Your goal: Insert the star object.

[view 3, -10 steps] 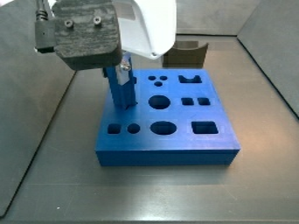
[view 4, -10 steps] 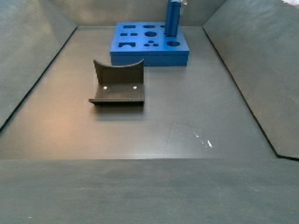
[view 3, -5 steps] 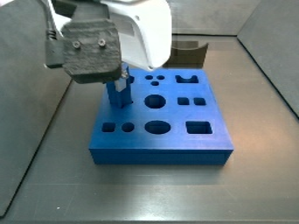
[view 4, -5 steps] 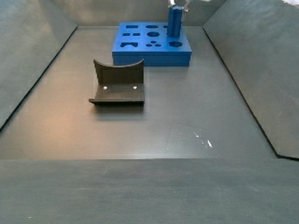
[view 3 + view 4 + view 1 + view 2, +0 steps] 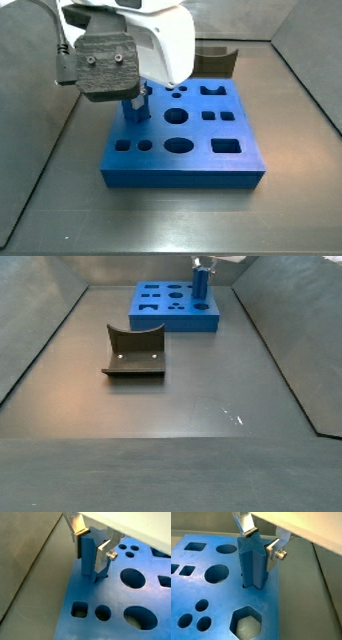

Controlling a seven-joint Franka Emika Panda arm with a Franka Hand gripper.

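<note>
Lower now: the slim blue star object (image 5: 252,562) is sitting deeper in its hole than a second ago.
Dark grey curved piece (image 5: 134,351) is lying nearest in a side view; beyond, the big flat blue holed block (image 5: 187,140) is carrying the upright peg near its edge, with the gripper (image 5: 259,541) standing over it, silver fingers (image 5: 104,554) flanking the top, jaws closed, gripping it.

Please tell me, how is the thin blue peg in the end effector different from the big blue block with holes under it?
The peg is slim and stands upright; the block is wide and lies flat on the floor. The peg is solid with ridged sides, while the block has many shaped holes in its top. The end effector grips the peg near its top, with the peg's lower end entering a hole; nothing grips the block. Both are the same blue.
</note>
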